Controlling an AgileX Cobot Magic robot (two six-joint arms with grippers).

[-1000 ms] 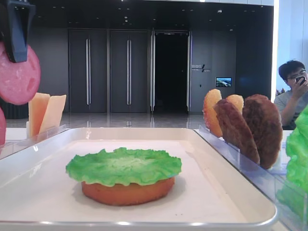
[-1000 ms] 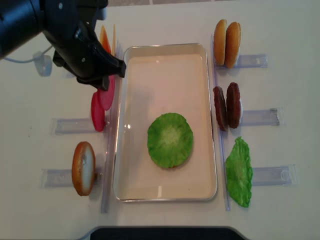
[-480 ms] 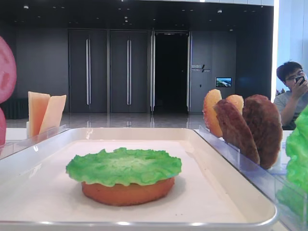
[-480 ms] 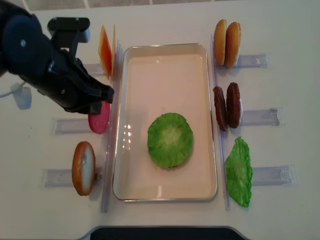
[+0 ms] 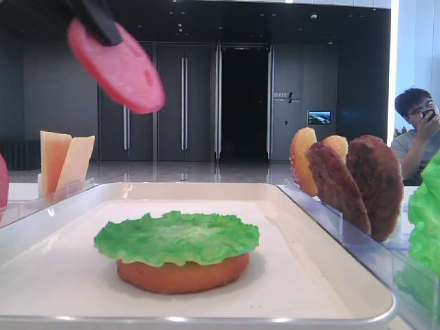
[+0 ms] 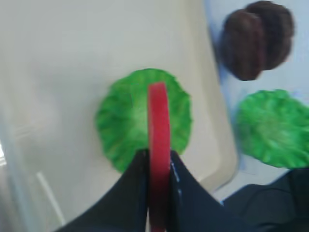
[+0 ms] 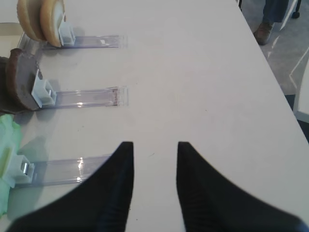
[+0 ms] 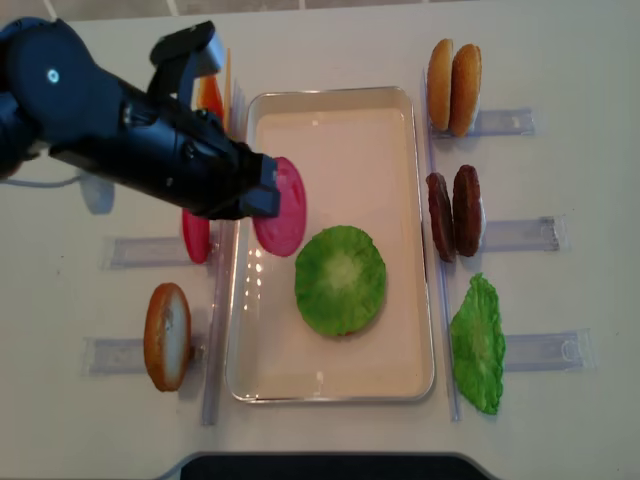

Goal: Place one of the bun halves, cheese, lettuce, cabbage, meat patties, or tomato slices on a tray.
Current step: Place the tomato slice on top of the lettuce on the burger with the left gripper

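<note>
A second ago my left hand [image 8: 262, 192] was out by the left-side racks with the tomato slice [image 8: 279, 206]; now it has carried it over the tray [image 8: 330, 385], clenched on the slice's edge and holding it in the air, tilted, just left of the lettuce leaf [image 8: 340, 279]. I judge the pick done and only the set-down on that stack left.

The tray holds one bun half [image 5: 183, 273] with the lettuce leaf on top. A second tomato slice [image 8: 195, 236] stands in its clear rack [image 8: 140, 250] on the worktop [image 8: 560, 420].

My right hand [image 7: 153, 180] is released, jaws apart, idle above bare worktop.
</note>
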